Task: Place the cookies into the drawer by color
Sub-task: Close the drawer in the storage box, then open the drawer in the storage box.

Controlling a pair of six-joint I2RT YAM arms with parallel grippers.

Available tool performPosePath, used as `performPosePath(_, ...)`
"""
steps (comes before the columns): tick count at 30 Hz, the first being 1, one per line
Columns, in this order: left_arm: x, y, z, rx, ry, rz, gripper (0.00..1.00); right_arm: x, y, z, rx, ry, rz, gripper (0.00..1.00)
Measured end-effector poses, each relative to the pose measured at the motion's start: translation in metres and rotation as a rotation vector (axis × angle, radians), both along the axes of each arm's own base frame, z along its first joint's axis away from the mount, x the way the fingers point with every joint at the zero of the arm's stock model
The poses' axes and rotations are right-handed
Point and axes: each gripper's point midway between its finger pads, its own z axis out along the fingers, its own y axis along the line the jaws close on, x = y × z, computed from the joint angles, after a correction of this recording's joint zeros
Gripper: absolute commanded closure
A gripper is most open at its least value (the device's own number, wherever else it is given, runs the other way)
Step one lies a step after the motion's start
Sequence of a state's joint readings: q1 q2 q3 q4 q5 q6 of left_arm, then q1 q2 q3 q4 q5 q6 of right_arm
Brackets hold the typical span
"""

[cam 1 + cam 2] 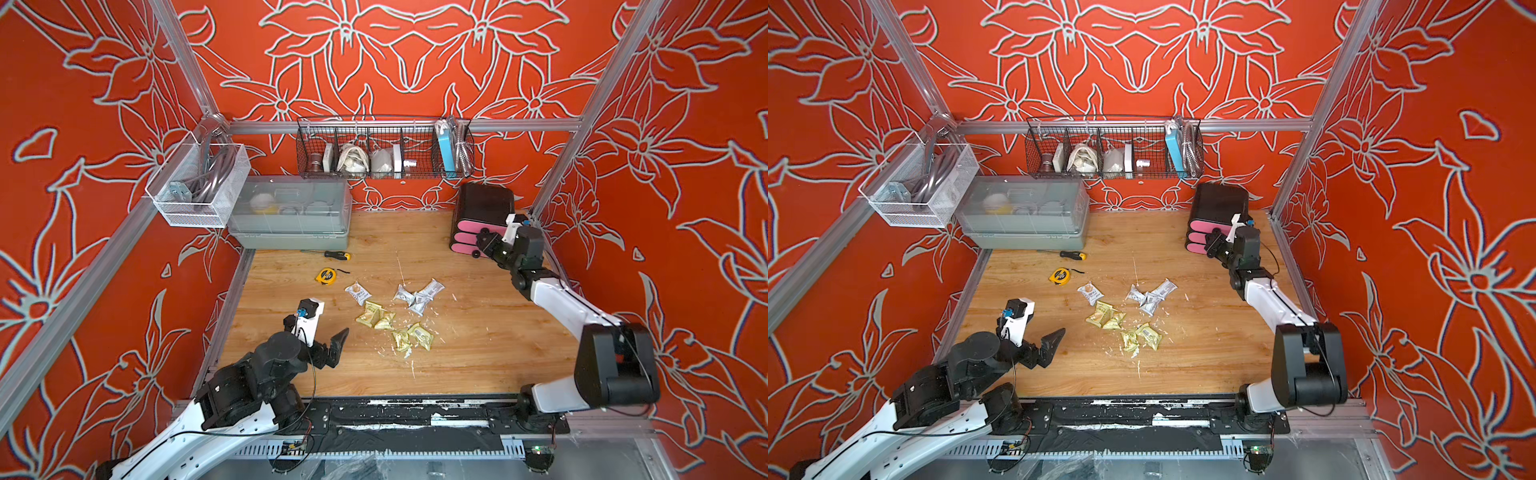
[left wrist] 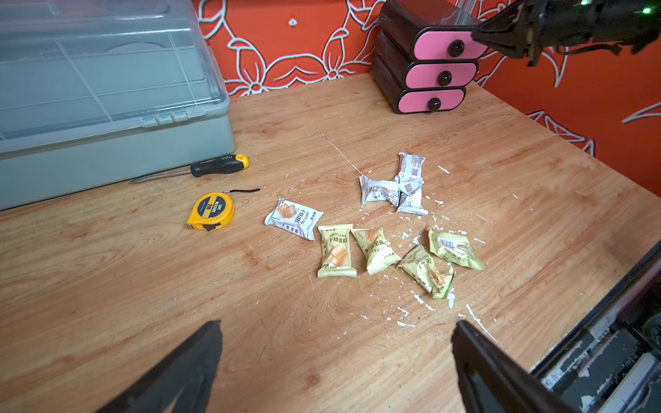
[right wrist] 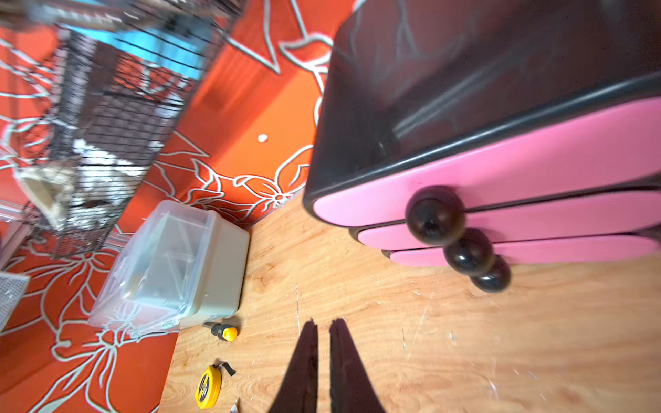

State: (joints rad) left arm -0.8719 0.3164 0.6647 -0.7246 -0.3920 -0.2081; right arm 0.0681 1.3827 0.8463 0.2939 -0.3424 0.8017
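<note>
Cookies lie loose mid-table: a cluster of white-silver packets (image 1: 417, 296) (image 2: 393, 186), one white packet (image 1: 358, 292) (image 2: 294, 219) apart, and several yellow-green packets (image 1: 374, 314) (image 2: 379, 250). The drawer (image 1: 478, 208) (image 1: 1219, 203) (image 2: 440, 75) (image 3: 500, 171), black with three pink fronts, stands at the back right, all fronts pushed in. My right gripper (image 1: 482, 243) (image 3: 323, 321) hovers just before the pink fronts, beside the knobs, its fingers a narrow crack apart with nothing between. My left gripper (image 1: 332, 349) (image 2: 336, 325) is wide open and empty, near the front left, short of the yellow-green packets.
A grey lidded bin (image 1: 291, 216) sits at the back left, with a screwdriver (image 1: 336, 255) and a yellow tape measure (image 1: 326, 276) in front of it. Wire baskets (image 1: 384, 149) hang on the back rail. White flecks litter the wood around the packets.
</note>
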Motion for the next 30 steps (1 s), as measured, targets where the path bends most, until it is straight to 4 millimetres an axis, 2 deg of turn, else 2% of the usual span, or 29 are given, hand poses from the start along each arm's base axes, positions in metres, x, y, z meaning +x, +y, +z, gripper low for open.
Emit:
performPosePath(3,0.000,0.000,0.000,0.000,0.000,0.000,0.01,-0.008,-0.022,-0.010,0.025,0.004,-0.055,0.73)
performPosePath(7,0.000,0.000,0.000,0.000,0.000,-0.001,0.01,0.000,-0.041,-0.058,0.096,0.102,-0.083,0.63)
performPosePath(10,0.000,0.000,0.000,0.001,-0.001,-0.001,0.01,0.010,-0.037,-0.087,0.153,0.153,-0.061,0.56)
performPosePath(14,0.000,0.000,0.000,0.001,-0.001,-0.001,0.01,0.020,-0.032,-0.109,0.193,0.176,-0.037,0.53)
performPosePath(18,0.000,0.000,0.000,0.001,-0.001,-0.001,0.01,0.036,-0.032,-0.113,0.208,0.155,-0.039,0.53)
performPosePath(25,0.000,0.000,0.000,0.002,-0.001,-0.001,0.01,0.065,-0.034,-0.103,0.241,0.091,-0.045,0.52)
performPosePath(30,0.000,0.000,0.000,0.002,-0.002,-0.001,0.01,0.077,-0.036,-0.104,0.269,0.077,-0.057,0.55)
